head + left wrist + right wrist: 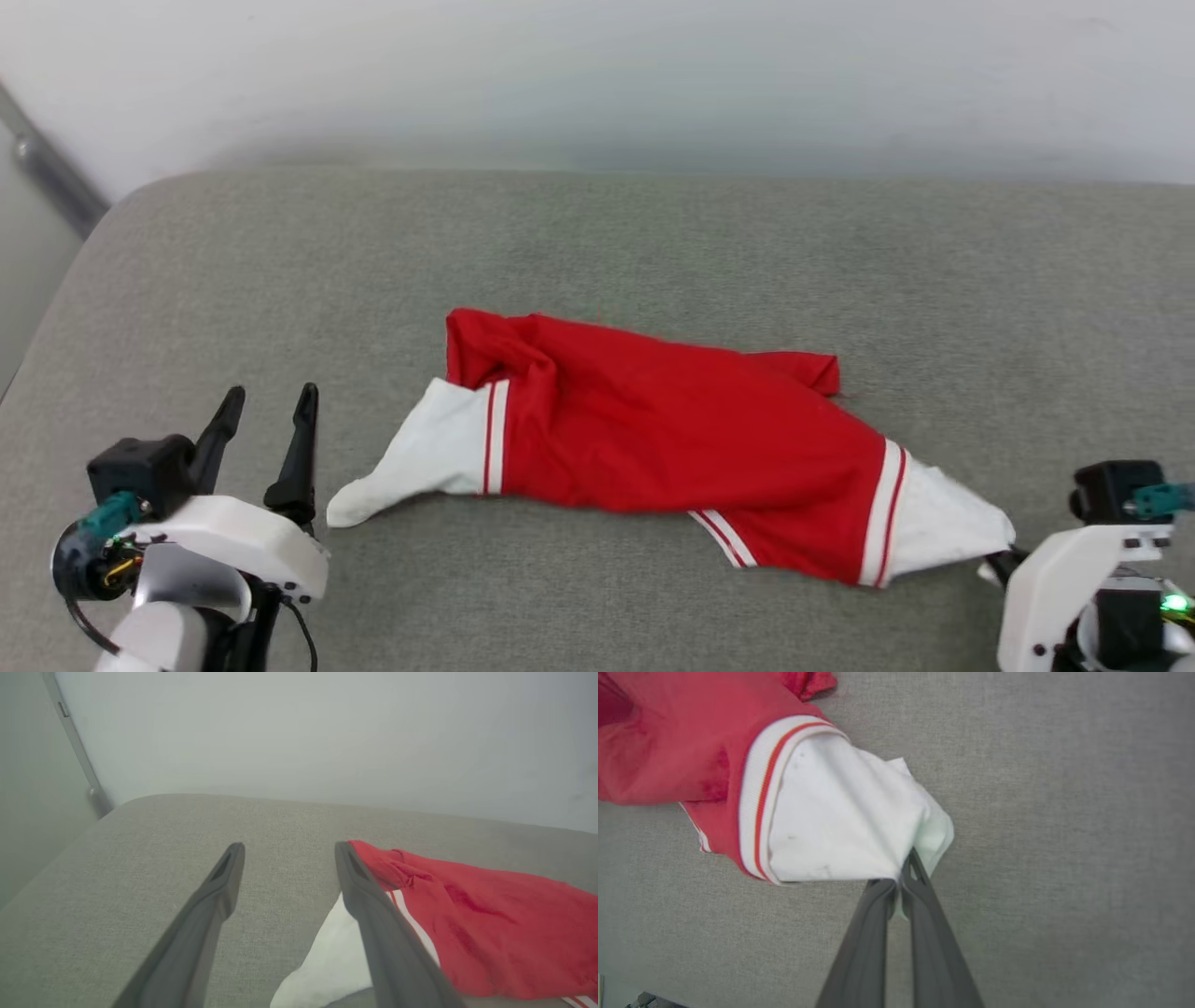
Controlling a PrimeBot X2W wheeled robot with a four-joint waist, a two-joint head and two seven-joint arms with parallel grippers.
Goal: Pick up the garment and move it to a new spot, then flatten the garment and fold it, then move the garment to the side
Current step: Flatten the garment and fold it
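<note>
1. the garment [653, 439] lies crumpled across the middle of the grey cushion [653, 243], stretched from left to right. its red body is bunched and twisted, with a white end at each side.
2. the right gripper [903, 877] is clenched on the tip of the right sleeve end [840, 821]. in the right wrist view its two dark fingers [873, 933] press together with white cloth pinched between them, and the sleeve fans out from that pinch.
3. the left gripper [271, 392] is released, its jaws spread wide with nothing between them. it sits just beside the left sleeve end [420, 457]. in the left wrist view that white cloth shows partly between the two fingers, but lies on the cushion below them.
4. judged from this, the task is at its very start: one side of the pickup grasp is made, while the bulk of the garment rests on the cushion. the pinched tip is raised off the surface.
5. nothing else looks done. the shirt is wrinkled, with no tidy fold.
6. what is left, as i read it: lifting and carrying it to a new spot, flattening it, folding it, then moving it to the side. the free claw probably takes the other sleeve first.
</note>
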